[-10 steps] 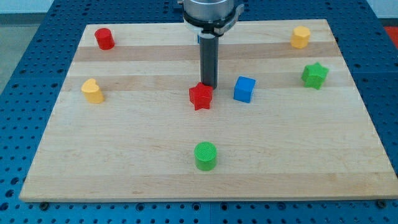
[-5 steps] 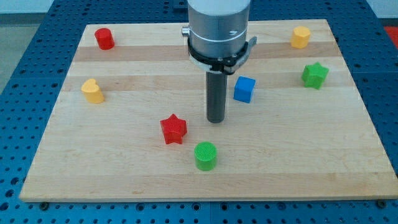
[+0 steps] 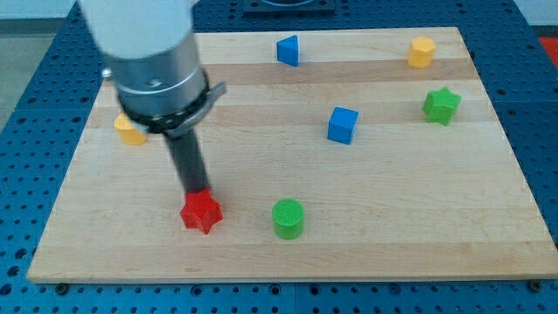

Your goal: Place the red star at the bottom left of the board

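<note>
The rod's tip (image 3: 195,191) sits right against the top side of the red star (image 3: 201,212); there is no gripper, just the bare rod. The star lies toward the board's (image 3: 418,235) bottom left, bare wood below and left of it. To its right is the green cylinder (image 3: 288,218); up-left, the yellow block (image 3: 129,133).

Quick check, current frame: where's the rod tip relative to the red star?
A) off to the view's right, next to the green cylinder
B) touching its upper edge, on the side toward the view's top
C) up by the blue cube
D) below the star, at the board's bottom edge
B: my tip meets the upper edge of the red star, well left of the green cylinder and the blue cube.
</note>
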Controlling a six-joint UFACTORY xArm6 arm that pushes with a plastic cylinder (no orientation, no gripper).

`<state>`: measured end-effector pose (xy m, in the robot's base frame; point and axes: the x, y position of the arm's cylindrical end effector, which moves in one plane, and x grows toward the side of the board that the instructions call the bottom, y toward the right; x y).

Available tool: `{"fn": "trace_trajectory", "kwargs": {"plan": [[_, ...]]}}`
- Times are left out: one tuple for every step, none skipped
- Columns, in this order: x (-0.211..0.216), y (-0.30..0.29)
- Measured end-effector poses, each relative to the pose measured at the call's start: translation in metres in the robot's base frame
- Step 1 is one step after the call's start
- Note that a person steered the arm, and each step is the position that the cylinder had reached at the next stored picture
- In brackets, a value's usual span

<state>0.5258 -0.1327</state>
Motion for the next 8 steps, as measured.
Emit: {"fn": "trace_trajectory", "kwargs": {"plan": [[-0.002, 0.003], [-0.031, 0.058], [-0.010, 0.077], [0.015, 0.056], [0.033, 0.030], [0.045, 0.007], [0.048, -0.014], [0.048, -0.030]]}}
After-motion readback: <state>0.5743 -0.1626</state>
